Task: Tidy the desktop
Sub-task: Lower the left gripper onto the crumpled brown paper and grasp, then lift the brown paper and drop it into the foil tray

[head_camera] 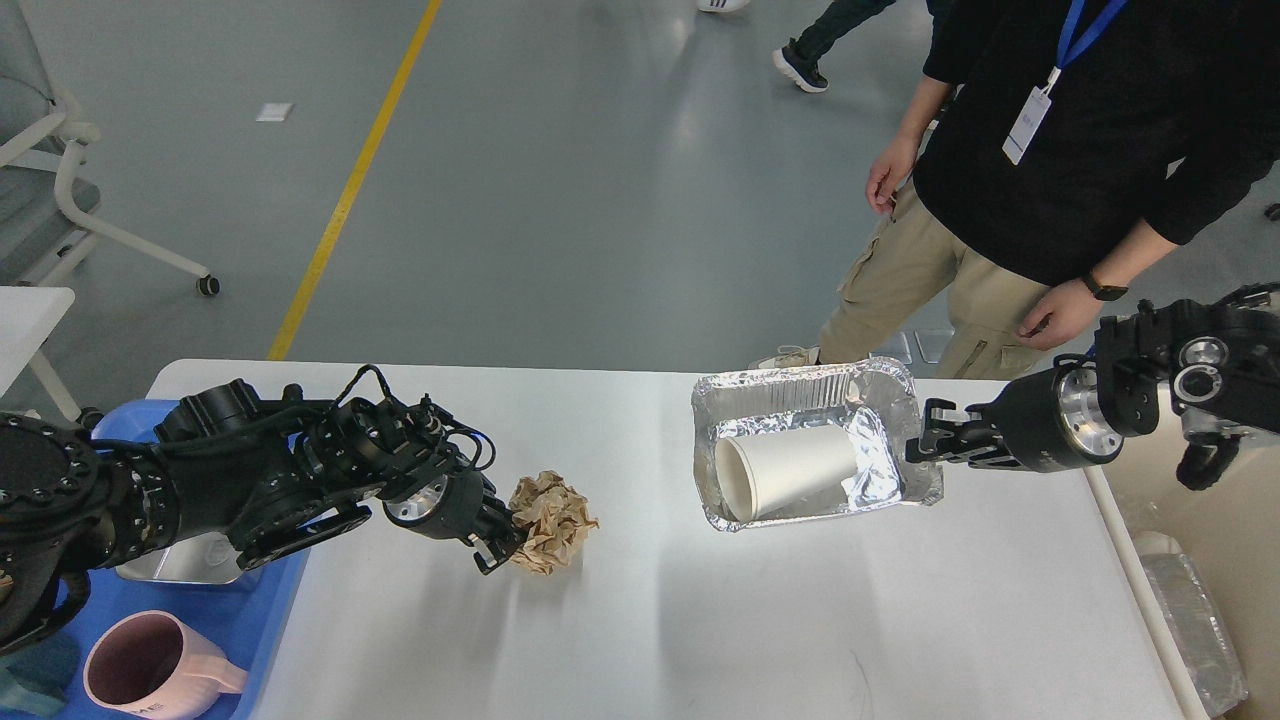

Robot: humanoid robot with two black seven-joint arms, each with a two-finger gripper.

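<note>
The white desktop (700, 620) fills the lower part of the head view. A crumpled ball of brown paper (552, 520) lies left of centre, and my left gripper (503, 540) is shut on its left side. Right of centre is a foil tray (800, 395) with a white paper cup (785, 475) lying on its side in it. My right gripper (925, 447) comes in from the right and is shut on the tray's right rim.
A blue tray (60, 610) at the left edge carries a pink mug (150, 665) and a metal tin (185, 565). A cream bin (1215, 520) stands past the right edge with a foil container (1195, 630) inside. A person (1060, 170) stands at the far right side.
</note>
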